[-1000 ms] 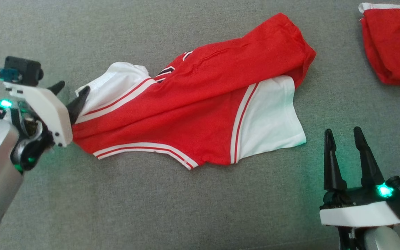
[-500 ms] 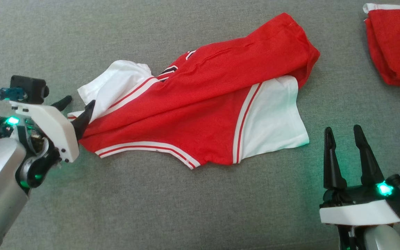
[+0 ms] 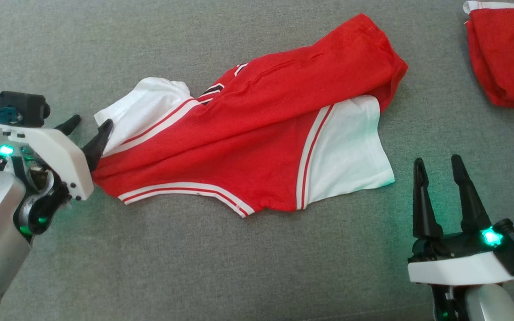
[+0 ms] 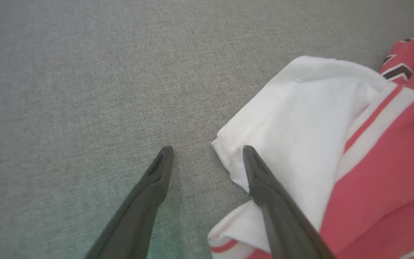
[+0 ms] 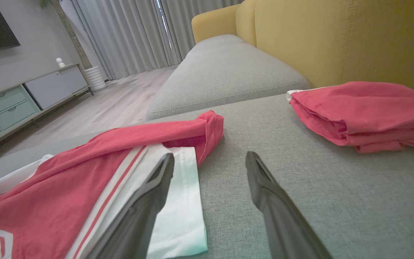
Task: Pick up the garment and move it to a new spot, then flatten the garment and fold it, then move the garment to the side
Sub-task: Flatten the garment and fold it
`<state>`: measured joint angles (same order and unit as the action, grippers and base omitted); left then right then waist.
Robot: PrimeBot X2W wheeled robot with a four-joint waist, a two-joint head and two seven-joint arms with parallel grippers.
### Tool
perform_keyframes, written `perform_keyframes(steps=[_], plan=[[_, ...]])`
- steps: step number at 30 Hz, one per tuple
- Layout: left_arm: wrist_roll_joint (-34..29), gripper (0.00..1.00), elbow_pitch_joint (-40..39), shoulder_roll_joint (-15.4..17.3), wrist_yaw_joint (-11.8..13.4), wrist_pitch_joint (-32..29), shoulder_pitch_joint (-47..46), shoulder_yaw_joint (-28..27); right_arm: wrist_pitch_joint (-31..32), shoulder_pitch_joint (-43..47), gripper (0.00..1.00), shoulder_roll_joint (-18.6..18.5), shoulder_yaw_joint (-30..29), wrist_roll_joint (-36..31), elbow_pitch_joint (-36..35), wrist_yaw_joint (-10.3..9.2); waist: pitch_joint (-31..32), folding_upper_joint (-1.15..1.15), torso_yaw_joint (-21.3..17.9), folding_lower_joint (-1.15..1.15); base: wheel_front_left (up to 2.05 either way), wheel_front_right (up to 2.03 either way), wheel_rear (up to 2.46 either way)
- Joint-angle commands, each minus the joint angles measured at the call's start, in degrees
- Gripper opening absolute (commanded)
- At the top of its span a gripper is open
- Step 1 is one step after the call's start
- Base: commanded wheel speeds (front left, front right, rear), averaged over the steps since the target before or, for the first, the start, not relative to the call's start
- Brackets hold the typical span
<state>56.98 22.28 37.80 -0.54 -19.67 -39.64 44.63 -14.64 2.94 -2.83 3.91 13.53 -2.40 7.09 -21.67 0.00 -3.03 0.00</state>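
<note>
Garment (image 3: 248,133) placement explains both arms' poses: the red jersey with white sleeves lies crumpled across the middle of the grey sofa seat (image 3: 194,267), running from about 8 o'clock up to 1 o'clock in the head view, its top layer folded over so the far hem bunches at the 1 o'clock end.

The left fingers (image 3: 98,142) sit at 9 o'clock, spread wide and holding nothing. They are angled toward the white sleeve, and the left wrist view shows one finger over the sleeve's hemmed corner and the other over bare cushion. That straddle looks like the set-up for pinching this corner, probably to drag the cloth out flat.

The right fingers (image 3: 421,200) wait at 4 o'clock, also fully parted and empty, near the other white sleeve but apart from it. They seem held ready for the opposite corner.

A second red garment (image 3: 502,58), already folded, rests at 2 o'clock, well apart, likely marking where finished pieces go.
</note>
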Motion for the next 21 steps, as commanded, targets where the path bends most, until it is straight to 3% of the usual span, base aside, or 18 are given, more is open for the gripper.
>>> perform_keyframes(steps=[1,4,5,7,8,9,10,11,12,13,14,17,21], plan=[[0.1,1.00,-0.1,2.2,-0.2,-0.2,-3.1,-2.5,-0.4,-1.1,1.00,-0.9,1.7,-0.3,-1.6,0.40,-0.2,0.00,-0.2,0.00,0.00,0.00,0.00],[0.3,0.99,1.1,1.8,-0.7,-0.1,-3.5,-2.4,-0.4,-1.5,1.00,-1.0,1.8,-0.2,-1.8,0.40,-0.5,0.00,-0.5,0.00,0.00,0.00,0.00],[0.5,0.89,1.4,1.6,-0.9,-0.2,-3.5,-2.4,-0.4,-1.5,1.00,-1.0,1.7,-0.2,-1.8,0.40,-0.6,0.00,-0.6,0.00,0.00,0.00,0.00],[1.0,0.51,2.0,1.2,-1.4,-0.8,-3.4,-2.1,-0.4,-1.6,1.00,-1.1,1.4,-0.2,-1.8,0.40,-0.8,0.00,-0.8,0.00,0.00,0.00,0.00],[1.2,0.48,2.2,1.1,-1.6,-1.1,-3.3,-2.0,-0.4,-1.6,1.00,-1.1,1.4,-0.2,-1.8,0.40,-0.8,0.00,-0.9,0.00,0.00,0.00,0.00],[1.5,0.38,2.4,0.9,-1.8,-1.5,-3.1,-1.8,-0.4,-1.7,1.00,-1.1,1.2,-0.3,-1.8,0.40,-0.9,0.00,-1.0,0.00,0.00,0.00,0.00],[1.5,0.38,2.4,0.9,-1.8,-1.5,-3.1,-1.8,-0.4,-1.7,1.00,-1.1,1.2,-0.3,-1.8,0.40,-0.9,0.00,-1.0,0.00,0.00,0.00,0.00],[1.9,0.31,2.4,0.7,-2.0,-1.8,-3.0,-1.8,-0.4,-1.7,1.00,-1.1,1.2,-0.3,-1.9,0.40,-0.9,0.00,-1.0,0.00,0.00,0.00,0.00],[2.4,0.15,2.5,0.5,-2.3,-2.3,-2.8,-1.7,-0.4,-1.7,1.00,-1.1,1.1,-0.3,-1.9,0.40,-0.9,0.00,-1.1,0.00,0.00,0.00,0.00],[2.8,0.05,2.4,0.4,-2.7,-2.8,-2.7,-1.6,-0.4,-1.7,1.00,-1.1,1.1,-0.3,-1.9,0.40,-1.0,0.00,-1.1,0.00,0.00,0.00,0.00],[3.5,0.00,2.3,0.3,-3.0,-3.4,-2.4,-1.5,-0.4,-1.8,1.00,-1.1,1.0,-0.4,-1.9,0.40,-0.9,0.00,-1.1,0.00,0.00,0.00,0.00],[4.0,0.00,1.4,0.5,-3.6,-4.2,-2.2,-1.2,-0.4,-1.8,1.00,-1.1,0.9,-0.5,-1.9,0.40,-0.8,0.00,-1.0,0.00,0.00,0.00,0.00],[-5.5,0.00,0.6,3.4,-2.1,7.9,-5.6,-2.2,-0.4,-2.3,1.00,-1.1,1.1,-0.9,-1.8,0.40,0.0,0.00,-0.4,0.00,0.00,0.00,0.00]])
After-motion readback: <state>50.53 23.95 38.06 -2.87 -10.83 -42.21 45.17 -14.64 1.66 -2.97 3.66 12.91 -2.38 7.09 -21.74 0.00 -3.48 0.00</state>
